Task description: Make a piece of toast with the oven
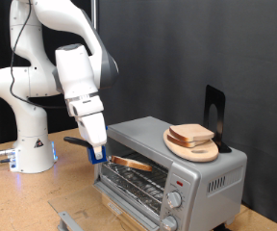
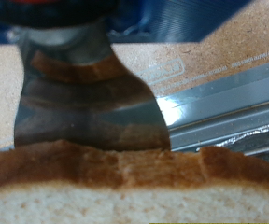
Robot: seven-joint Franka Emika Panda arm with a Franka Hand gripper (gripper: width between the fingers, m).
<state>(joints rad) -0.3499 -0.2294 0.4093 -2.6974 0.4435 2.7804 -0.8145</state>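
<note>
The silver oven point(image 1: 201, 173) stands at the exterior view's right with its door point(image 1: 129, 200) folded down. My gripper point(image 1: 96, 154) hangs just in front of the oven's opening, shut on the black handle point(image 1: 76, 141) of a metal spatula point(image 2: 88, 103). A slice of toast point(image 1: 131, 164) with a brown crust lies on the spatula's far end, at the mouth of the oven above the wire rack. The wrist view shows the slice point(image 2: 134, 182) close up, mirrored in the shiny spatula.
A round wooden plate point(image 1: 198, 150) with two more bread-like slices point(image 1: 191, 133) sits on the oven's roof, a black stand point(image 1: 214, 114) behind it. Two knobs point(image 1: 174, 200) are on the oven's front. The arm's base point(image 1: 33, 149) stands on the wooden table point(image 1: 23, 202) at left.
</note>
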